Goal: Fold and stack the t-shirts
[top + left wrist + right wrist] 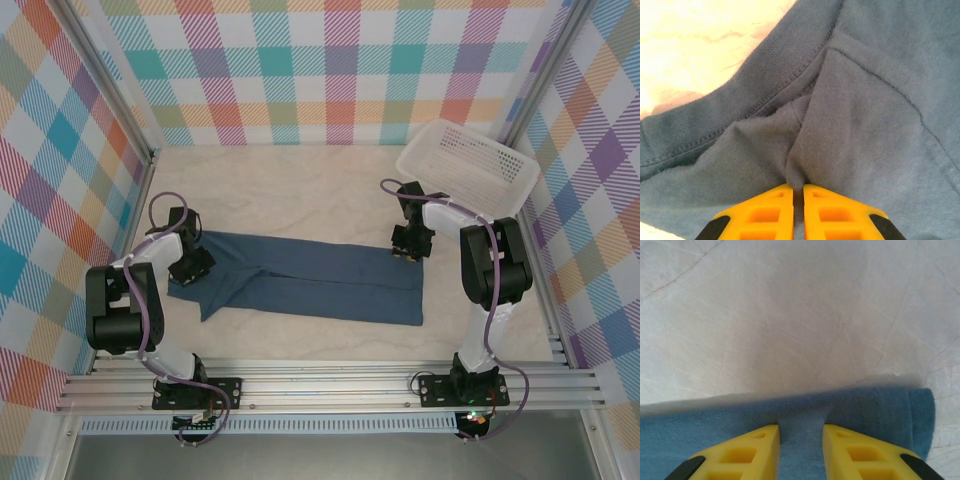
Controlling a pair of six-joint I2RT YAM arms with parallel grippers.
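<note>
The t-shirt point(310, 285) lies flat on the worktop point(300, 190), folded into a long dark blue band that runs from left to right in front of my two bases. Its left end is rumpled, with a seam and a stitched hem curving past. My left gripper point(190, 268) is down on that end. In the left wrist view its yellow fingers point(775, 210) are almost together, pinching a raised ridge of the t-shirt point(865, 125) between them.

My right gripper point(405, 250) sits at the far right corner of the band. In the right wrist view the fingers point(850, 450) stand a little apart, with the far edge of the t-shirt point(715, 430) lying flat between them; pale worktop point(790, 315) lies beyond. A white perforated basket point(470, 165) rests tilted in the far right corner, apart from the t-shirt.
</note>
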